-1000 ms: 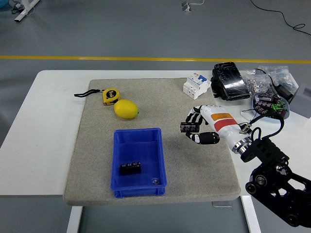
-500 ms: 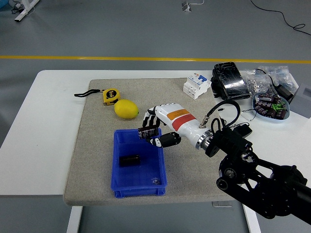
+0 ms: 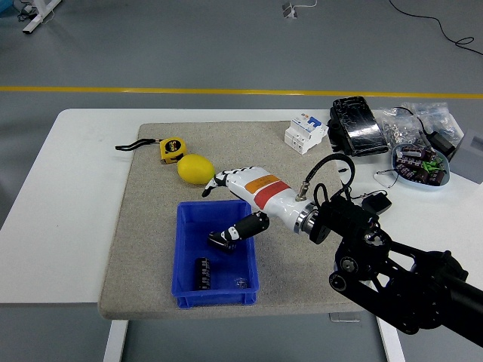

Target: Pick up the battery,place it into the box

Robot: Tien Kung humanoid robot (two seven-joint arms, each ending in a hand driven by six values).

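White table (image 3: 72,196), covered by grey mat (image 3: 143,226). Black right arm (image 3: 400,279) reaching in from lower right. Blue box (image 3: 185,226) on mat, holding 1 dark battery (image 3: 203,272) near front wall. Right hand (image 3: 241,200) over box, fingers (image 3: 219,178) spread, grasping nothing. Lemon (image 3: 195,169) and yellow tape measure (image 3: 171,149) behind box.

Bright, even overhead light, soft shadows, sharp focus throughout.

Glossy plastic box (image 3: 192,226); mat (image 3: 143,226) seemingly rough felt.
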